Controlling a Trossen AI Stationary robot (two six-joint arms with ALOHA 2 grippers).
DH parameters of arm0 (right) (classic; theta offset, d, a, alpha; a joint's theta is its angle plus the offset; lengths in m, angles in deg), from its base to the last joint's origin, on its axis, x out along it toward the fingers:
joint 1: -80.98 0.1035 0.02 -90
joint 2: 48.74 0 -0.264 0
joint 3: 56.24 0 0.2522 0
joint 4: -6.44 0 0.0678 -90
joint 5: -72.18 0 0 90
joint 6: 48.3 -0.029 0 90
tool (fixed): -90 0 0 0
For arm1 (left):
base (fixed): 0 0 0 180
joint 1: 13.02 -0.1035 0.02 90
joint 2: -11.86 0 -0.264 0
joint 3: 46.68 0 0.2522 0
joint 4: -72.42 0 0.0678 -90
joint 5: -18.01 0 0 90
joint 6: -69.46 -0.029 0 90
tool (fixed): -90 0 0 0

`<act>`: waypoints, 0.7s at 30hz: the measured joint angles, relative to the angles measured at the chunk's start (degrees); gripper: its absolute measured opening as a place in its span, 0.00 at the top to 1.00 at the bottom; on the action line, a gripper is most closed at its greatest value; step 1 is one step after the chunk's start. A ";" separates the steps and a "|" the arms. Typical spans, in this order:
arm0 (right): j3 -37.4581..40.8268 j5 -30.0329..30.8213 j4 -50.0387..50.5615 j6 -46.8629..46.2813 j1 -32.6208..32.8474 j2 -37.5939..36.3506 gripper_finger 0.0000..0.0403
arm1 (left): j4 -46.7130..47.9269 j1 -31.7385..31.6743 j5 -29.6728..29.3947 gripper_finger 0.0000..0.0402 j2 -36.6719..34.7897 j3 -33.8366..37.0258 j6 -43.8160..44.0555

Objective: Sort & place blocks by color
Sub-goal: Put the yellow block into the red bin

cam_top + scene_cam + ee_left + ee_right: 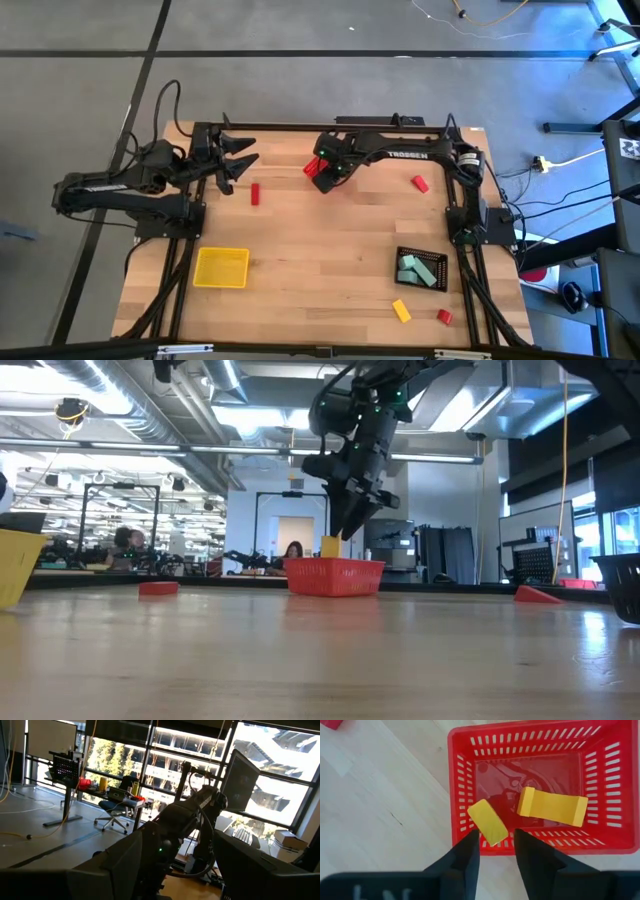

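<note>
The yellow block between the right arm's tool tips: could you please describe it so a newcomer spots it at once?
Find the red basket at the table's far edge, under the right tool. Two yellow blocks show there; this yellow block is the smaller, tilted one at the tool tips, while the longer block lies flat in the basket.

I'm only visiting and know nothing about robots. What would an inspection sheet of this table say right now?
Surface: wooden table, level.
Job's things: red bin has one yellow block lying inside and a second yellow block at the right jaws' tips. Mint blocks are in the black bin. Yellow bin looks empty. Loose red blocks and a loose yellow block.
Clutter: nothing seen.
Grippers: right gripper above the red bin, jaws open. Left gripper waiting at the table's edge, jaws open.
Cables: cables on the floor beside the table.
Surroundings: people seated beyond.
</note>
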 joint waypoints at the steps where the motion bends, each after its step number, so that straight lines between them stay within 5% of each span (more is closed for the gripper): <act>1: 0.00 0.02 0.03 0.79 0.00 -0.21 0.69 | 0.00 0.00 0.00 0.41 0.00 0.01 0.00; 13: 1.48 0.26 12.82 7.42 1.18 -6.23 0.47 | 0.28 0.02 0.00 0.41 0.00 0.00 -0.02; 21: 19.10 1.80 12.47 4.83 6.89 -21.92 0.40 | 0.33 0.02 0.09 0.41 0.00 0.00 -0.02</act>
